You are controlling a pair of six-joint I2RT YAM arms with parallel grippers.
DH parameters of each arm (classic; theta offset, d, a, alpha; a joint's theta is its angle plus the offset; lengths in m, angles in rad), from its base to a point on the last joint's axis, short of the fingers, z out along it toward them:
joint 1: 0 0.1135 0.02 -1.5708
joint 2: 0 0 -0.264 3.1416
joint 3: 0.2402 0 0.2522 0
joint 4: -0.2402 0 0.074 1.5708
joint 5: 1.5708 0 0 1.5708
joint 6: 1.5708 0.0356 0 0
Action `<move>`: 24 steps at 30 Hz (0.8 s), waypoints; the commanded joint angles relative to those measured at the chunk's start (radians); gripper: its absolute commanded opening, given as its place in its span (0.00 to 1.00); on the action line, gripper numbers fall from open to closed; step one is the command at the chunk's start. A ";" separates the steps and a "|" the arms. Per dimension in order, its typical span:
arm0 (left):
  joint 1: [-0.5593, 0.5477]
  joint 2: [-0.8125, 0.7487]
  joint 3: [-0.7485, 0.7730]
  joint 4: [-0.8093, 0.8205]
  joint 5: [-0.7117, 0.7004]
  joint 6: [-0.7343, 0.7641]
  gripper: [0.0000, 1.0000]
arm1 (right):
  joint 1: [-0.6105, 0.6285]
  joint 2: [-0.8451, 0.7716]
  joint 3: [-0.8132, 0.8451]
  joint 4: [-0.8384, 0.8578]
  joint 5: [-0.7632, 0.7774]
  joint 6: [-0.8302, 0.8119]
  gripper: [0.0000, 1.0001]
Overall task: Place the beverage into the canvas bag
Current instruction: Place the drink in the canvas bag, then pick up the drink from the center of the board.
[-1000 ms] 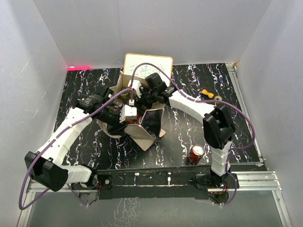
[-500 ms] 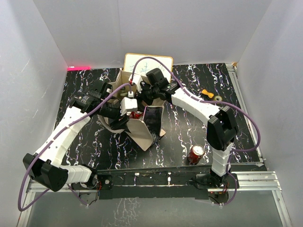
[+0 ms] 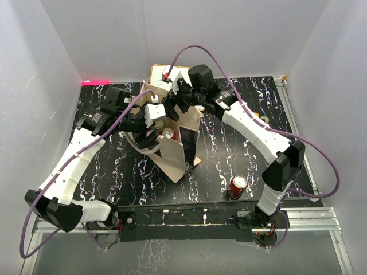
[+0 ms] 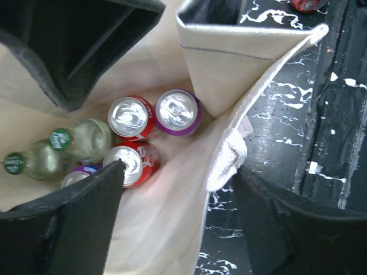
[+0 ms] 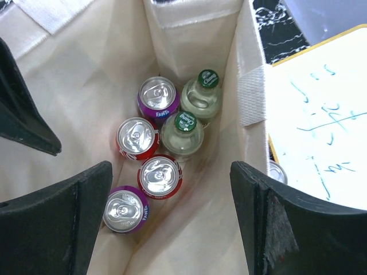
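Note:
The beige canvas bag stands open mid-table, its dark panel facing front. Inside lie several beverages: red cans, purple cans and two green-capped bottles. My left gripper is open at the bag's left rim; in the left wrist view it straddles the bag wall and a handle strap. My right gripper is open over the bag's far rim, and in its own view it is above the inner wall. One red can stands outside on the table at front right.
A white framed board with writing stands right behind the bag, mostly hidden in the top view. A silver can top shows between bag and board. A small yellow object and a round piece lie at the right.
Both grippers have moved up and toward the back at the bag's rim. The bag now stands taller with its mouth wider. The right arm has stretched out further.

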 commanded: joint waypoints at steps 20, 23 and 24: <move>0.009 0.029 0.121 0.025 0.074 -0.091 0.89 | -0.077 -0.701 -0.537 -0.497 0.237 -0.011 0.93; 0.009 0.017 0.109 0.022 0.072 -0.083 0.90 | -0.077 -0.719 -0.587 -0.575 0.191 -0.042 0.93; 0.009 0.011 0.102 0.023 0.071 -0.079 0.90 | -0.077 -0.721 -0.597 -0.601 0.181 -0.060 0.93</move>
